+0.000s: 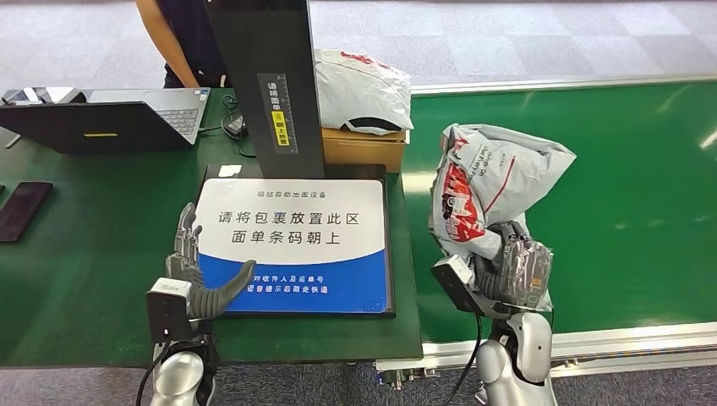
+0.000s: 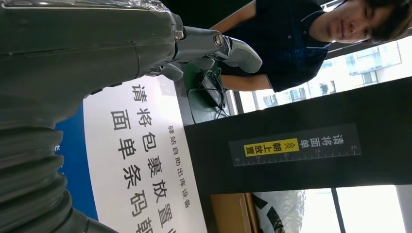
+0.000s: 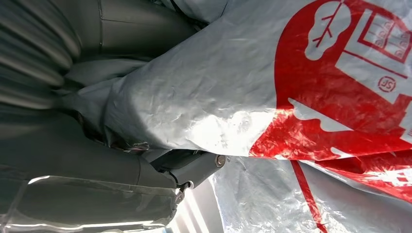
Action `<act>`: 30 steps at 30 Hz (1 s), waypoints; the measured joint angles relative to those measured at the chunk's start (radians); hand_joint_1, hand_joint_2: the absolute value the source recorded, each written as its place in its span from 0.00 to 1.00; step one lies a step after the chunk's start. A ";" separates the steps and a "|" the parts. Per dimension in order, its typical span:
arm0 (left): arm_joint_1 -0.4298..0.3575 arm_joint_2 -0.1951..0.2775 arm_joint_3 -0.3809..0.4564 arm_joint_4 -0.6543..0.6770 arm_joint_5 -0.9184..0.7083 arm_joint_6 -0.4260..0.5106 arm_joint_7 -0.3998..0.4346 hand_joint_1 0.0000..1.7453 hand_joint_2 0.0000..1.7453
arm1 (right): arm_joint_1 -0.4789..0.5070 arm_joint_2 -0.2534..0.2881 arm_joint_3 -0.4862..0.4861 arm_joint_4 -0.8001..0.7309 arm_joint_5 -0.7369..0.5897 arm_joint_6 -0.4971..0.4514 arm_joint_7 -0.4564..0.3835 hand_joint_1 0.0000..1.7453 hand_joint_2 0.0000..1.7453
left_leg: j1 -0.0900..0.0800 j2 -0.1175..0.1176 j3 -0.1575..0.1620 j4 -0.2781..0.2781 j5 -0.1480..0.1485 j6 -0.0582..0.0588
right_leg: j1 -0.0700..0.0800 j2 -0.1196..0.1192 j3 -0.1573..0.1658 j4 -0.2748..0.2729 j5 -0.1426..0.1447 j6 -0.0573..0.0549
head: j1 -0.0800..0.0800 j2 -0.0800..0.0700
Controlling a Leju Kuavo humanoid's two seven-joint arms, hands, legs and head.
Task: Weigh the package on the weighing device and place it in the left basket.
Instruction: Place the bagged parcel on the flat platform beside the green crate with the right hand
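Note:
A crumpled grey plastic package (image 1: 486, 182) with red print stands over the green belt at the right, and my right hand (image 1: 511, 266) grips its lower end. In the right wrist view the package (image 3: 272, 82) presses against my fingers (image 3: 194, 165). The weighing device's white and blue plate (image 1: 296, 241) lies at the table's middle with nothing on it, below a black upright post (image 1: 270, 85). My left hand (image 1: 196, 271) rests at the plate's near left corner, fingers spread and holding nothing. The left wrist view shows those fingers (image 2: 228, 46) above the plate's printed sheet (image 2: 141, 160).
A second grey package (image 1: 359, 89) lies on a cardboard box (image 1: 363, 145) behind the plate. An open laptop (image 1: 110, 114) and a phone (image 1: 21, 210) sit on the left table. A person (image 1: 182, 38) stands behind the laptop. The green belt (image 1: 626, 194) stretches right.

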 joint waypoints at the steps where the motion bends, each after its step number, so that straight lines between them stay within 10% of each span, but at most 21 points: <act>1: 0.000 0.000 0.000 0.002 0.002 0.002 -0.002 0.00 1.00 | 0.005 0.000 0.018 -0.011 -0.022 0.007 -0.017 0.94 1.00 | 0.000 0.000 0.000 0.000 0.000 0.000 | 0.000 0.000 0.000 0.000 0.000 0.000 | 0.000 0.000; 30: -0.003 0.000 -0.051 0.014 0.015 0.026 -0.014 0.00 1.00 | -0.267 0.011 0.360 0.415 -0.124 0.079 -0.154 0.91 1.00 | 0.000 0.000 0.000 0.000 0.000 0.000 | 0.000 0.000 -0.001 0.001 0.000 0.000 | 0.000 0.000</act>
